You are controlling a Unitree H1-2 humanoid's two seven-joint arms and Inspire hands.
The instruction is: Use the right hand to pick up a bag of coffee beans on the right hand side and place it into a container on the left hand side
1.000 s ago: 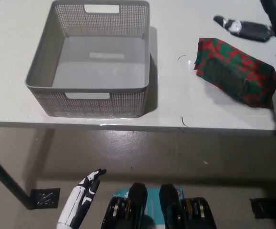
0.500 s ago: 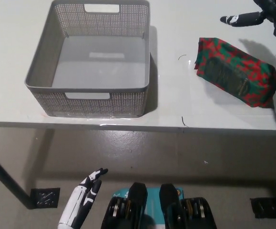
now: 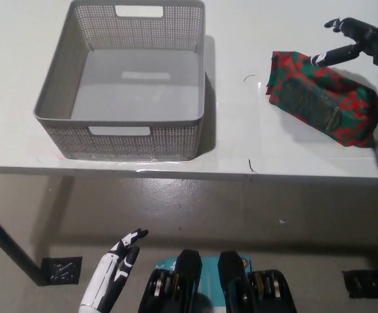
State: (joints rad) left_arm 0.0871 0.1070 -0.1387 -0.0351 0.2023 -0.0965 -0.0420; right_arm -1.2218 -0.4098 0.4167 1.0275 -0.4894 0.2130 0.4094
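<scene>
The red-and-green patterned, brick-shaped coffee bean bag (image 3: 324, 98) is lying on its side on the white bench (image 3: 241, 130), well to the right of the grey perforated plastic basket (image 3: 128, 81), with its long axis running diagonally away from the basket's near right corner. It looks like a filled, folded foil or paper pack: probably moderately heavy for its size, firm in the middle where the beans are packed, but with soft, crinkly skin and a flattened seam at the end nearer the basket that would slip or fold under pressure. The best hold is likely across the narrow width at mid-length, pressing on the two long sides, not on the loose end.

The black right robot hand (image 3: 358, 40) is hovering over the far end of the bag, on the side away from the basket, fingers spread and grasping nothing; one fingertip is reaching close to the bag's upper edge, though contact cannot be confirmed. The basket is sitting empty. The white left robot hand (image 3: 113, 274) is resting low, below the bench edge in front of the basket, fingers loosely extended and holding nothing.
</scene>
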